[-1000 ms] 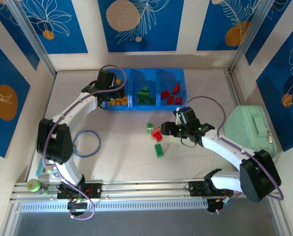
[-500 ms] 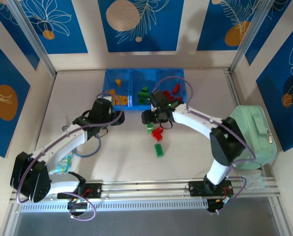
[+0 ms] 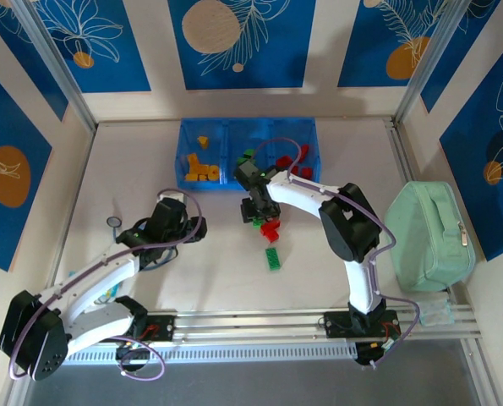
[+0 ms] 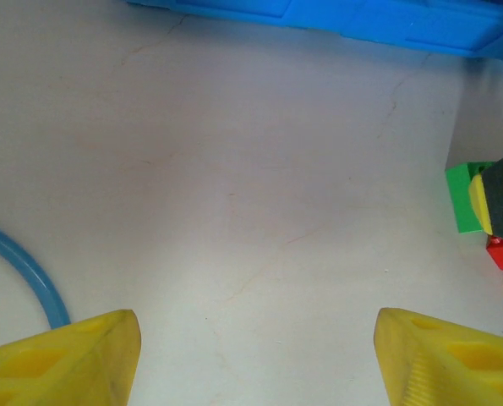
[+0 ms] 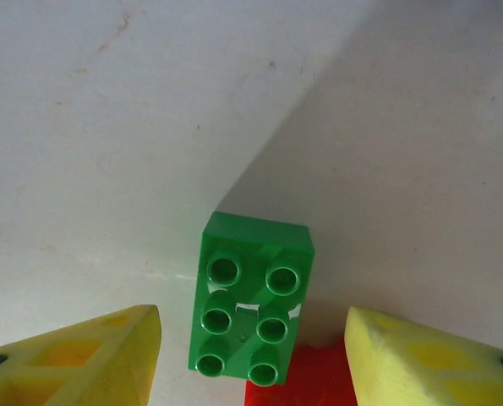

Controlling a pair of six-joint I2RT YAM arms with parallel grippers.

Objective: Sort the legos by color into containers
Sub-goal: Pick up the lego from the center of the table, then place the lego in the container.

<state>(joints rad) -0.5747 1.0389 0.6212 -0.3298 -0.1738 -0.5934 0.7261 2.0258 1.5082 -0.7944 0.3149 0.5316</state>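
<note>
— Where's the right gripper (image 5: pixel 251 328)?
— Spread astride a green lego (image 5: pixel 253 304) mid-table on the worktop (image 3: pixel 352 152), with a red lego (image 5: pixel 293 376) touching at its 5 o'clock.
— And the left gripper (image 4: pixel 255 338)?
— Spread over bare worktop, at 9 o'clock from that lego. The tray (image 3: pixel 249 123) sits at 12.

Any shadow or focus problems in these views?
Right wrist: a hard diagonal shadow darkens the table to the right of the green brick, which is sharp; the fingers look soft. Left wrist: mostly even light, fingers soft at the edges. Top external: even light, sharp throughout.
</note>
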